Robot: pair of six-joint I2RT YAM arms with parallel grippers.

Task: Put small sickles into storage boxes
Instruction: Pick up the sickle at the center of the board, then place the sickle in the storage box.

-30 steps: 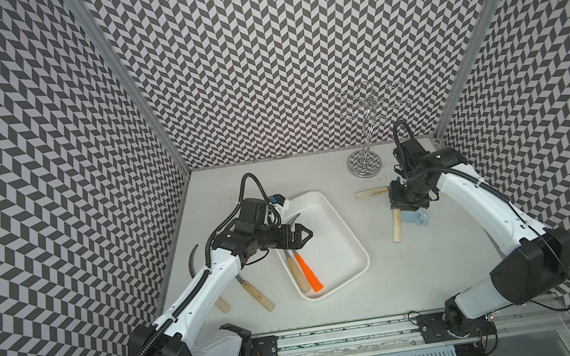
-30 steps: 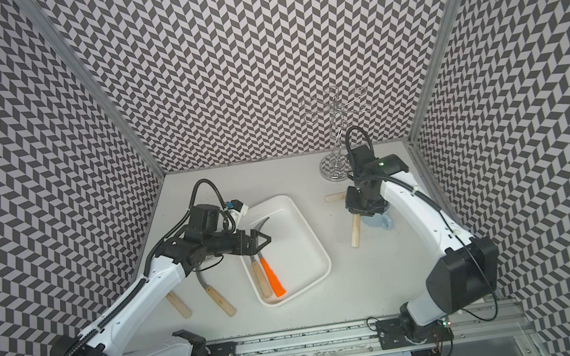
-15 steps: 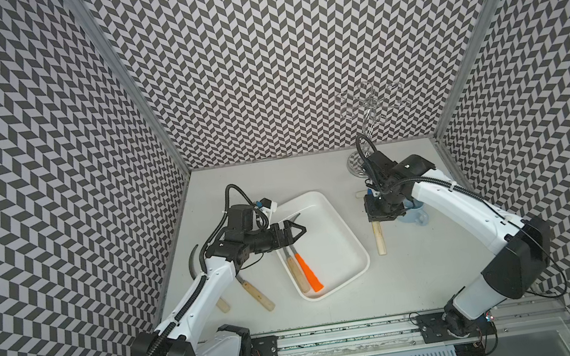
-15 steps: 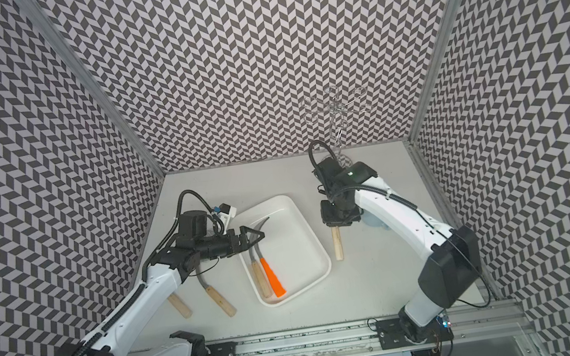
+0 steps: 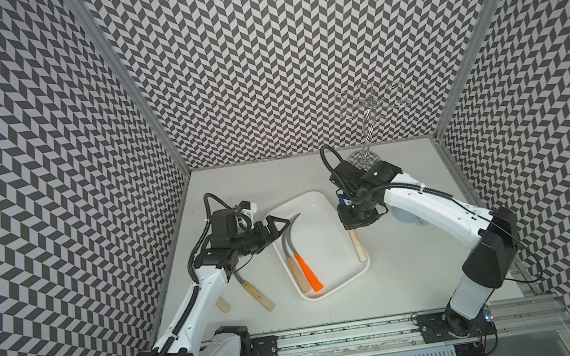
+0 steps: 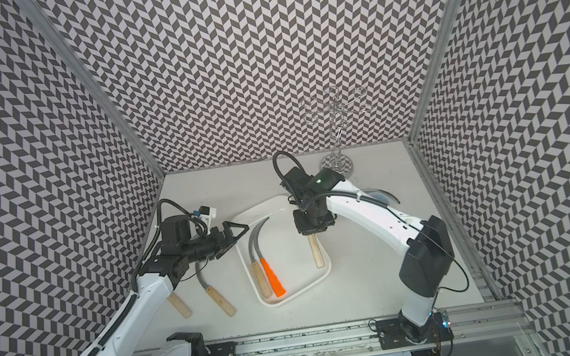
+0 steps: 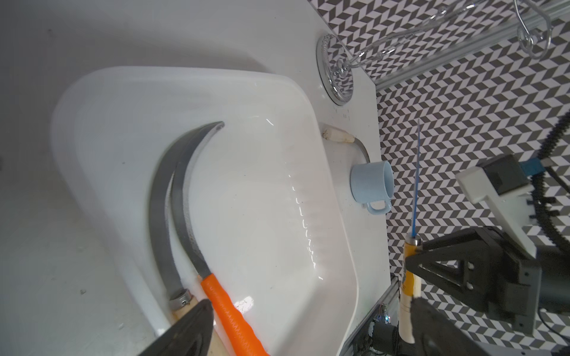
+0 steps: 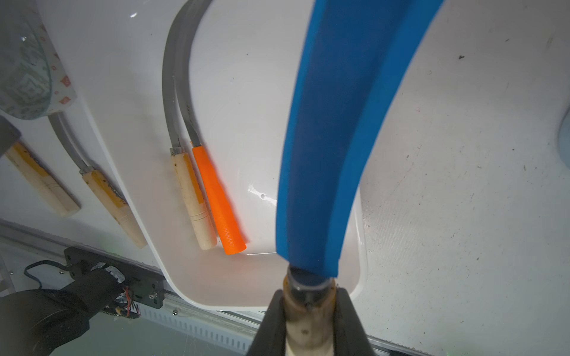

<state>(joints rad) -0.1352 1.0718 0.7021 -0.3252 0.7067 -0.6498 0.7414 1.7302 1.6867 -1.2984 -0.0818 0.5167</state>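
Well, the right gripper [image 8: 308, 320] is pinched tight on the pale wooden handle of the blue-bladed sickle [image 8: 339, 123]. It holds it level, blade to the back, above the right edge of the white tray [image 5: 321, 234]. The left gripper [image 5: 277, 227] gapes wide with nothing in it, over the tray's far left corner.

Inside, along the left wall, a wooden-handled sickle [image 5: 299, 277] and an orange-handled sickle [image 5: 310, 275] lie touching. The tray's middle is open floor.

Two more sickles [image 5: 259, 296] lie on the table left of the tray, partly under the left arm. A light blue mug [image 7: 371, 185] and another sickle [image 7: 337, 137] sit just beyond the tray's right side. A wire stand [image 5: 363, 156] is at the back.
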